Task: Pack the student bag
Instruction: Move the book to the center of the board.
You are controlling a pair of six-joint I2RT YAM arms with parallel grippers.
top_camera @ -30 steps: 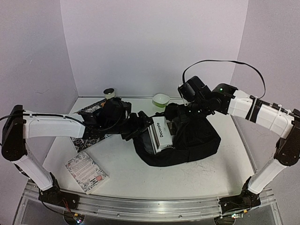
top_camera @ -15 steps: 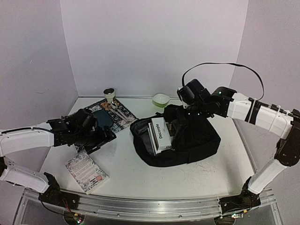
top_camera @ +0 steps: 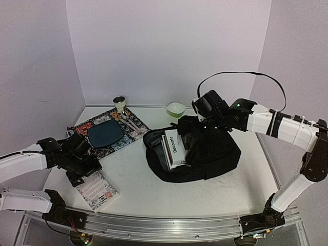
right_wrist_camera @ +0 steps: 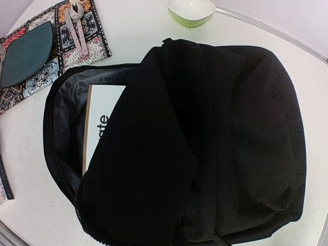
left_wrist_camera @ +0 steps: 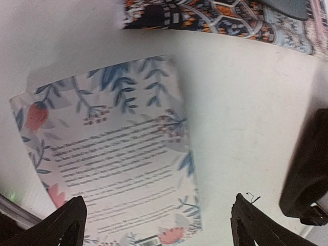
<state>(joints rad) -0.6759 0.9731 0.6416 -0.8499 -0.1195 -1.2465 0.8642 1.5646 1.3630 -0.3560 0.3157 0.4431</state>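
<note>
**Left jaws wide over a floral book; right jaws closed at the open bag**

Top view: The left gripper (top_camera: 82, 168), spread wide, hangs over the far corner of a flat, floral-covered book (top_camera: 95, 191) on the white table (top_camera: 133, 179). Just beyond it lies a patterned mat (top_camera: 82, 128) with a smooth dark teal plate (top_camera: 105, 133). A small metal cup (top_camera: 119, 102) stands past the mat. The right gripper (top_camera: 197, 124) is pressed together at the top edge of the student bag (top_camera: 210, 154). Whether it pinches fabric cannot be told, black against black. The bag, soft and slumped, lies below and in front of this gripper, its mouth gaping toward the left arm. A white box-shaped book (top_camera: 176, 147) printed "Decorate" stands in the opening. A pale green bowl (top_camera: 176, 108) sits just behind the gripper.

Left wrist: Both black fingertips (left_wrist_camera: 66, 220) straddle the book (left_wrist_camera: 110, 159), directly beneath, with its leaf-and-flower print and lines of text facing up. The mat (left_wrist_camera: 215, 15) edges in ahead and the bag (left_wrist_camera: 307, 169) shows off to the right.

Right wrist: The fingers are unseen. The bag (right_wrist_camera: 225, 128), of coarse black weave with a grey lining, fills the view below. The white book (right_wrist_camera: 100, 123) is tucked inside, and the bowl (right_wrist_camera: 191, 10) and the mat with a spoon (right_wrist_camera: 77, 25) lie beyond.
</note>
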